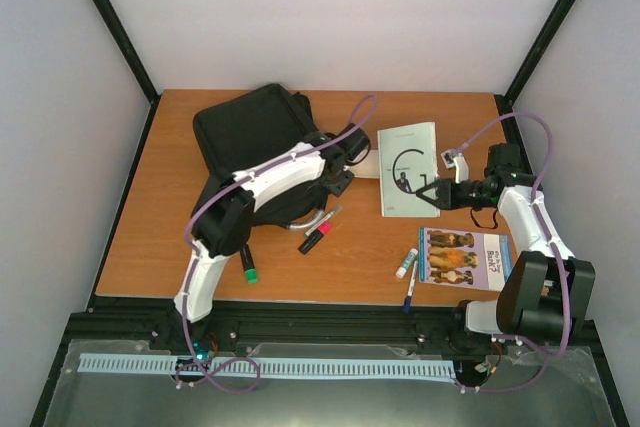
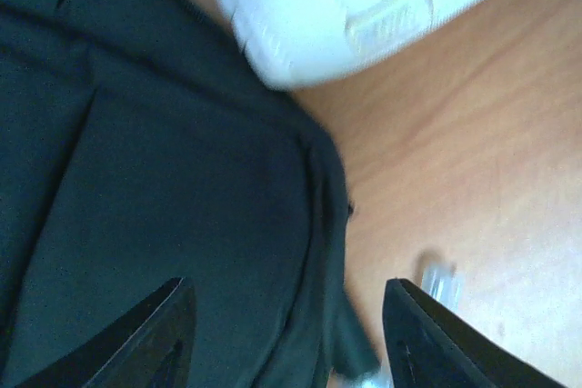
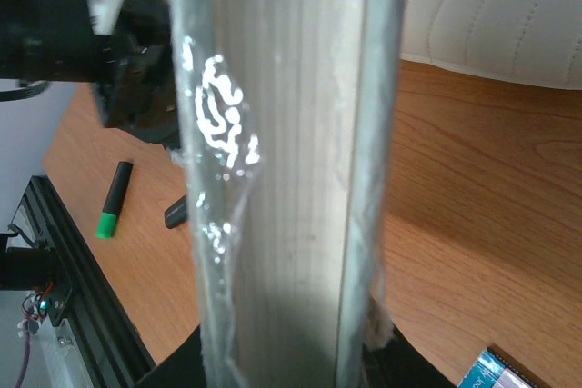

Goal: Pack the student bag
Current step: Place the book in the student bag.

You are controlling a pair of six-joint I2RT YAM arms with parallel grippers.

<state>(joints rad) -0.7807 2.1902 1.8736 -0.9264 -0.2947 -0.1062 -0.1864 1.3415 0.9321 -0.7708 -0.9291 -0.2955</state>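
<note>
white booklet [image 1: 407, 169], dog book [image 1: 463, 258], print illegible

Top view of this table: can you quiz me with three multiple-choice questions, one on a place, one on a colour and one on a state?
1. Where does the student bag lie on the table?
A. near right corner
B. far left part
C. middle of the front edge

2. What colour is the cap of the leftmost marker?
A. yellow
B. blue
C. green

3. How is the right gripper?
A. shut on the pale notebook
B. open and empty
C. shut on a pen

Answers:
1 B, the black bag fills the far left part.
2 C, its cap is bright green.
3 A, its fingers clamp the notebook's edge.
</note>
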